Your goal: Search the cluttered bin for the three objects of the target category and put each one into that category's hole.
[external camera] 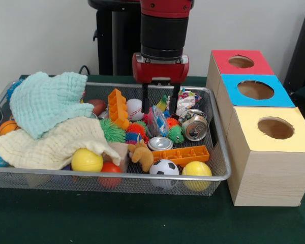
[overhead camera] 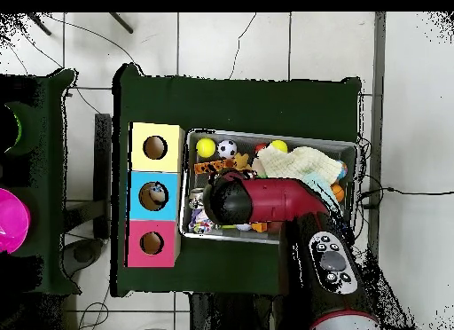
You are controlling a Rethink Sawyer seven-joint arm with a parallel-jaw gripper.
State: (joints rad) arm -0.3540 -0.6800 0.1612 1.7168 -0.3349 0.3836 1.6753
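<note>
The bin [external camera: 117, 177] is a wide wire mesh basket full of toys, cans and cloths; it also shows in the overhead view [overhead camera: 348, 147]. My gripper [external camera: 160, 113] hangs over the back right part of the bin, open and empty, its fingers [external camera: 145, 104] just above a clear packet [external camera: 157, 122]. A baseball [external camera: 134, 108] lies to its left and a crushed can [external camera: 195, 127] to its right. The hole [external camera: 241, 61] in the red-topped box is at the far right; it also shows in the overhead view [overhead camera: 152, 243]. In the overhead view the arm [overhead camera: 257, 202] hides the gripper.
A mint cloth [external camera: 46, 101] and a cream cloth [external camera: 51, 142] cover the bin's left half. Yellow balls [external camera: 86, 160] [external camera: 196, 169], a soccer ball [external camera: 164, 168], a plush animal [external camera: 141, 154] and orange bricks [external camera: 185, 154] lie at the front. Blue-topped [external camera: 255, 89] and yellow-topped [external camera: 276, 127] boxes stand nearer.
</note>
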